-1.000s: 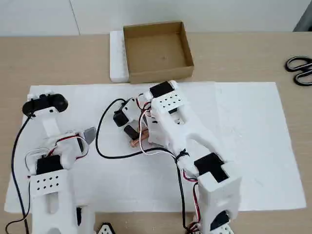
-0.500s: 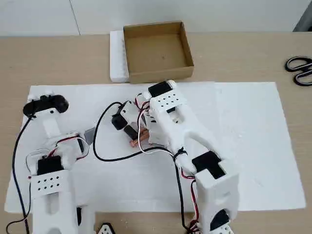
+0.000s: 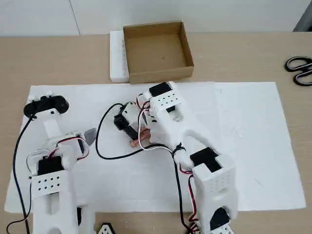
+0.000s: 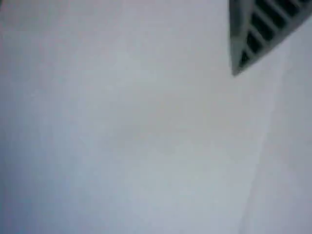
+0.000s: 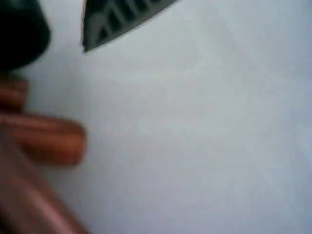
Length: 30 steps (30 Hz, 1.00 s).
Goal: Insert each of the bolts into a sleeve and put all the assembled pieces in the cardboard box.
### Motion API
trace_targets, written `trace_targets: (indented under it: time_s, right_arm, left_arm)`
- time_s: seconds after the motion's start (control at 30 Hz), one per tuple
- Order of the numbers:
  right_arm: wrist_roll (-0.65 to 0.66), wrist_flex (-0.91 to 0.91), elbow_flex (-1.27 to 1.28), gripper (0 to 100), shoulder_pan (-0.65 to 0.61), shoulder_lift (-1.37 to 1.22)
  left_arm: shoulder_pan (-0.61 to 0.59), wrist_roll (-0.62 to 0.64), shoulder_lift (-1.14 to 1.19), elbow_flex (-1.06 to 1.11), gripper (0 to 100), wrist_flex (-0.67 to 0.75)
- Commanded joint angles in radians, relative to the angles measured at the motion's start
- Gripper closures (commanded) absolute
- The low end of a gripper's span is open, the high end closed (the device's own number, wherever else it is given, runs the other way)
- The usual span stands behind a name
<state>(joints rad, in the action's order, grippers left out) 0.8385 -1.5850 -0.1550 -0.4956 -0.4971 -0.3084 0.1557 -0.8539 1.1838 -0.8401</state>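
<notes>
The right gripper [image 3: 132, 134] sat low over the middle of the white sheet [image 3: 243, 146]. How wide it stood could not be told. Right at it, toward 5 o'clock, lay the copper pieces [image 3: 136, 141], smooth, shiny, round-ended cylinders. In the right wrist view the copper pieces [image 5: 46, 139] showed as blurred orange-brown rods lying side by side on the sheet; bolt and sleeve could not be told apart there. Whether the gripper touched them was not clear, since the arm's white body and its red and black wires covered part of them.

A thin black cable [image 3: 99, 141] looped over the sheet at 9 o'clock from that gripper. Beyond it, also at 9 o'clock, the left gripper [image 3: 89, 135] hung just above bare sheet, apart from the copper; its opening could not be told either.

At 12 to 1 o'clock from the right gripper stood the cardboard box [image 3: 186, 46], square, shallow, brown and open-topped, just past the sheet's far edge. A white foam block [image 3: 117, 56] touched its 9 o'clock wall. Black-handled scissors [image 3: 298, 64] lay at 2 o'clock, well apart, on the tan wood-grain desk [image 3: 58, 58].
</notes>
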Motion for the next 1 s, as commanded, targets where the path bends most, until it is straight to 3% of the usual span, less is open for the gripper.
trace_targets:
  time_s: [0.0,0.3,0.47,0.77,0.97]
  right_arm:
    - [0.000,0.005,0.006,83.9,0.024,-0.013]
    - [-0.040,0.004,0.005,98.9,0.077,-0.012]
    - [-0.101,-0.045,-0.012,99.2,0.093,0.005]
    - [-0.356,-0.094,-0.051,99.3,0.157,0.177]
    - [-0.592,-0.015,-0.048,99.4,0.211,0.176]
  left_arm:
    - [0.006,0.005,-0.025,-0.005,69,0.023]
    - [0.006,0.005,-0.025,-0.005,69,0.025]
    - [0.006,0.005,-0.025,-0.005,69,0.025]
    - [0.006,0.005,-0.025,-0.005,69,0.025]
    - [0.008,0.005,-0.025,-0.004,69,0.034]
